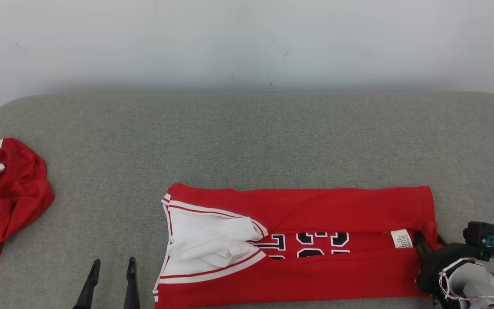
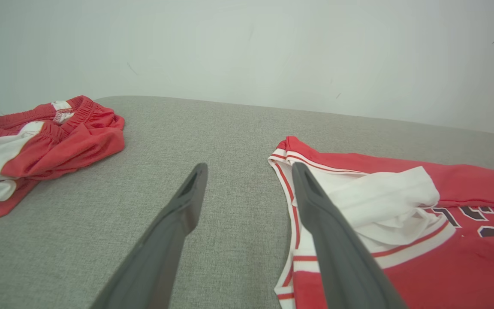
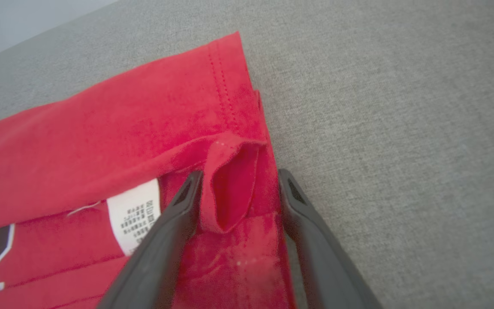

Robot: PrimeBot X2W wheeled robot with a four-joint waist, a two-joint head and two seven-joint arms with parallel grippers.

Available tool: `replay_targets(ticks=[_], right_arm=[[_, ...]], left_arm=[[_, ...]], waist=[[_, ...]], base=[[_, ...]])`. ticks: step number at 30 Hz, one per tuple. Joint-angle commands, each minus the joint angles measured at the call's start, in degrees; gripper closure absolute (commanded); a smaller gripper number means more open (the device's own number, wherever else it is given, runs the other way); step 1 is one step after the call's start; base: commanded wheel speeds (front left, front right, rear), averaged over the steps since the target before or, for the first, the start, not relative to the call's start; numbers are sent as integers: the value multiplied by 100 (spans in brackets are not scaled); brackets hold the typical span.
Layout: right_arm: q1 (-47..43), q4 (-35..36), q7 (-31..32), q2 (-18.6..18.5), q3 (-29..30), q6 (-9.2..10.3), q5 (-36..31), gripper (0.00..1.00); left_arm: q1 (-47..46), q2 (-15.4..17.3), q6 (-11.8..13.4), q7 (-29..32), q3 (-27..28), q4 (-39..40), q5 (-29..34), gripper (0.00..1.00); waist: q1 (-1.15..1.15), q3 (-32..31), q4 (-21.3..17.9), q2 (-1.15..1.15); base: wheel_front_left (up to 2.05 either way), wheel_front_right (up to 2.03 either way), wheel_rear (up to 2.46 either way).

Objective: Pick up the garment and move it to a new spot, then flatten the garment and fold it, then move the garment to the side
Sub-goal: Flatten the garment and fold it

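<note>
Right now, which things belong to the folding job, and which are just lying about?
Job: red jersey, partly folded; right gripper, straddling a fold at its hem; left gripper, open beside its white-trimmed end.
Lying about: crumpled red-and-white garment, far left in the head view.

The jersey (image 1: 298,206) is soft, matt red knit cloth with stitched hems (image 3: 223,86), white trim (image 1: 212,236) and flat printed numerals (image 1: 305,238); its label (image 3: 135,214) is thin white printed tape. The shorts (image 1: 15,189) are similar cloth. The desk (image 1: 247,137) is covered in coarse, matt grey woven fabric. The left hand (image 2: 249,169) and right hand (image 3: 240,174) have smooth, dark, matt plastic fingers (image 2: 174,227).
</note>
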State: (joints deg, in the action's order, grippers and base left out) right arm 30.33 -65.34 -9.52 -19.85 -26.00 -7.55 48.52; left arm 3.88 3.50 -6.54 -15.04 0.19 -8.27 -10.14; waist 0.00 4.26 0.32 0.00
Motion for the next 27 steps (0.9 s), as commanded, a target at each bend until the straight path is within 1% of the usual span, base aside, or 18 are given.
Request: replay_targets(ticks=[1,4,7,15,20,24,27], right_arm=[[-137,-53,87,72,-55,10,56,100],[-145,-8,44,69,-105,11,116,100],[-102,27,-62,-12,-132,11,178,100],[126,-64,-303,-573,-68,12,276,100],[107,78,-400,-917,-69,11,324,100],[104,305,-437,-947,-140,11,326,100],[84,650,-474,-896,-191,11,380,100]], left_arm=[[59,-30,-4,-14,22,-9,27,0],[39,-43,-30,-14,54,-25,45,0],[31,-56,-42,-14,92,-34,43,0],[30,-62,-42,-14,189,-39,63,0],[35,-63,-5,-14,317,-35,22,0],[85,-64,-7,-14,401,-73,53,0],[99,-63,-4,-14,472,-124,131,0]], waist=[[0,-2,-4,0],[0,2,-24,0],[0,16,-63,0],[0,19,-154,0],[0,3,-221,0],[0,-10,-285,0],[0,-32,-337,0]], base=[[0,0,0],[0,0,0],[0,0,0],[0,0,0],[0,0,0],[0,0,0],[0,0,0]])
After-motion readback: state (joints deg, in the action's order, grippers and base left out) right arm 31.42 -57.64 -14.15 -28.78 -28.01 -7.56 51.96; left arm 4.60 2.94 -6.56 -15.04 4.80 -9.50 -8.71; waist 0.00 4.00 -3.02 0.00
